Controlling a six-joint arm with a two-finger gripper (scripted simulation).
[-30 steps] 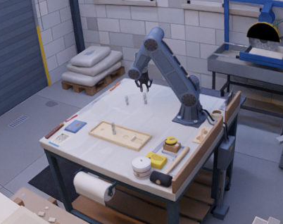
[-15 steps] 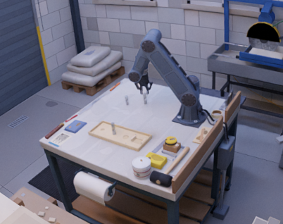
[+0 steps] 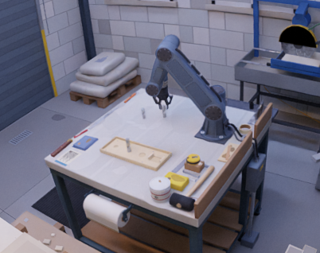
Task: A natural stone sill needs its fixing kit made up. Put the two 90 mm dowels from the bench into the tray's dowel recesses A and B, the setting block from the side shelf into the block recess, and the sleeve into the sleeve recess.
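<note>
One grey dowel (image 3: 164,112) stands upright at the back of the bench, directly under my gripper (image 3: 163,105), which is partly open and holds nothing. A second small upright piece (image 3: 143,113) stands a little to its left. Another dowel (image 3: 128,145) stands upright in the left part of the wooden tray (image 3: 135,152), which lies in the middle of the bench with its other recesses to the left and right of the dowel. The setting block and sleeve I cannot pick out for certain.
The wooden side rail (image 3: 226,173) borders the bench's right edge, with a brown block and yellow tape (image 3: 194,163), yellow sponge (image 3: 177,181), white tub (image 3: 160,188) and mallet (image 3: 189,195) beside it. The arm's base (image 3: 214,133) stands right of centre.
</note>
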